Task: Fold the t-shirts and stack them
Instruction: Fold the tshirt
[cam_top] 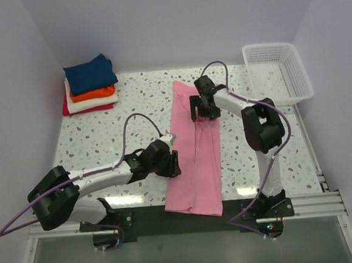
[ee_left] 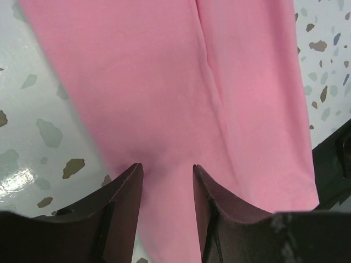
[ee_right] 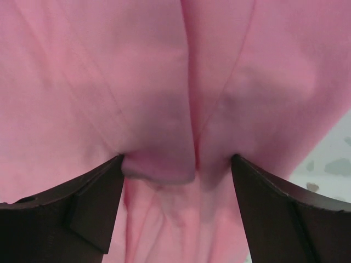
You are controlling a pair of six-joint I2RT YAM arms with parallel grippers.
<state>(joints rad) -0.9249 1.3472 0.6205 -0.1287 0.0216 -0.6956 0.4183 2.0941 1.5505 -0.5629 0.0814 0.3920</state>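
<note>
- Left of the basket (cam_top: 278,68), that pink t-shirt (cam_top: 193,160) lying flat?
- yep, long folded strip. Right gripper (cam_top: 203,108) sits on its basket-side end, fingers wide around a pucker of cloth. Left gripper (cam_top: 172,162) is at the edge away from the basket, fingers parted too.

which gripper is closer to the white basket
Right. The right gripper is over the pink t-shirt, far end, left of the white basket; the left gripper is at its near left edge, farther off.
</note>
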